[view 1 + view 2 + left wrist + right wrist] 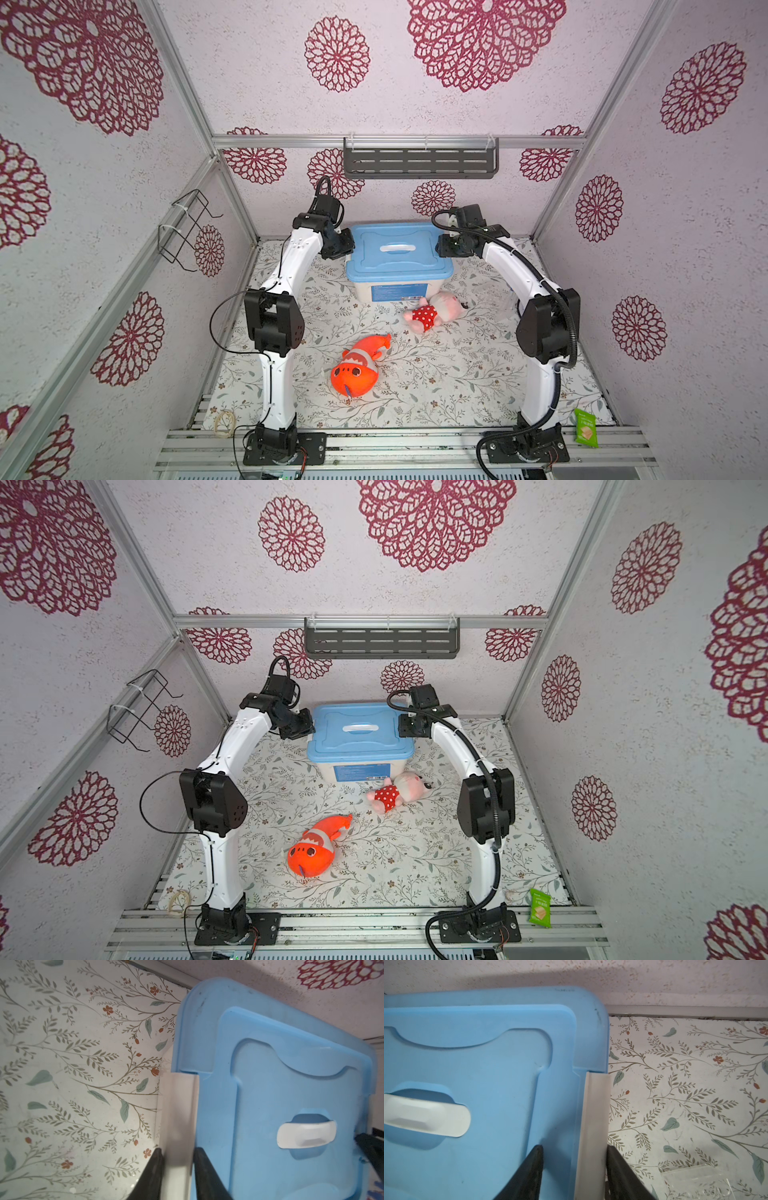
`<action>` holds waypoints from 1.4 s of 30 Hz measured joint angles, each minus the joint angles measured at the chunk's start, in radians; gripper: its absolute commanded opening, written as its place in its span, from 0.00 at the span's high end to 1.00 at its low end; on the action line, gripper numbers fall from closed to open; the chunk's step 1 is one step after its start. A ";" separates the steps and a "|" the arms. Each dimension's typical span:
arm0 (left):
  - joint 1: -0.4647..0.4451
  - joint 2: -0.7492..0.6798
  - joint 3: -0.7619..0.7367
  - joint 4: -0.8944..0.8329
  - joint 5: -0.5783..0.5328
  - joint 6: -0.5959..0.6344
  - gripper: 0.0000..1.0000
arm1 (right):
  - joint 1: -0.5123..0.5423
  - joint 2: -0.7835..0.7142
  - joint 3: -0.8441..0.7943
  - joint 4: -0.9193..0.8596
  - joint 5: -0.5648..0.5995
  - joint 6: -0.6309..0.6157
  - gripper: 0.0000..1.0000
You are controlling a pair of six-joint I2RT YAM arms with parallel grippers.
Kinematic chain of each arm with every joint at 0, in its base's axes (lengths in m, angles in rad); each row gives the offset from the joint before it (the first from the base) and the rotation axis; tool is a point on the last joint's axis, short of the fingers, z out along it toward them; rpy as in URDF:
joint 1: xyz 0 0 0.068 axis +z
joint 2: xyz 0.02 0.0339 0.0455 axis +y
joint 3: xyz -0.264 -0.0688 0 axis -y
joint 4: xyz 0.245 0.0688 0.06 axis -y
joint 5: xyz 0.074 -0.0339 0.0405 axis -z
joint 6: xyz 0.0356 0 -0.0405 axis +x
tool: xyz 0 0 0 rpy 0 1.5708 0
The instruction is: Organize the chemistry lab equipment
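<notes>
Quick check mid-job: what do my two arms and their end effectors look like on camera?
Both have curved white shells, boxy black joints and black base plates. The left arm trails a thin black cable looping off its elbow; the right arm carries thick corrugated black conduit. The left end effector and right end effector each show two plain black fingers tapering to narrow tips.

**Toys and a packet**

An orange plush fish point(356, 370) is laid on the floral mat point(457, 382), near a pink plush doll point(432, 312) but not touching it. A green packet point(586, 428) is seen on the front rail point(415, 441).
</notes>
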 measured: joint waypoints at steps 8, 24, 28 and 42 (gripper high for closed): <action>0.011 0.004 0.011 -0.007 0.051 -0.011 0.38 | 0.014 -0.011 -0.026 0.048 0.003 0.013 0.34; 0.151 -0.327 -0.089 0.051 0.023 0.042 0.09 | 0.019 -0.399 -0.320 0.322 0.042 0.024 0.01; 0.150 -0.541 -0.312 0.184 -0.058 0.095 0.02 | 0.019 -0.636 -0.573 0.521 0.097 -0.008 0.01; 0.153 -1.122 -1.442 0.871 -0.475 0.197 0.03 | 0.019 -1.353 -1.415 0.758 0.265 -0.197 0.01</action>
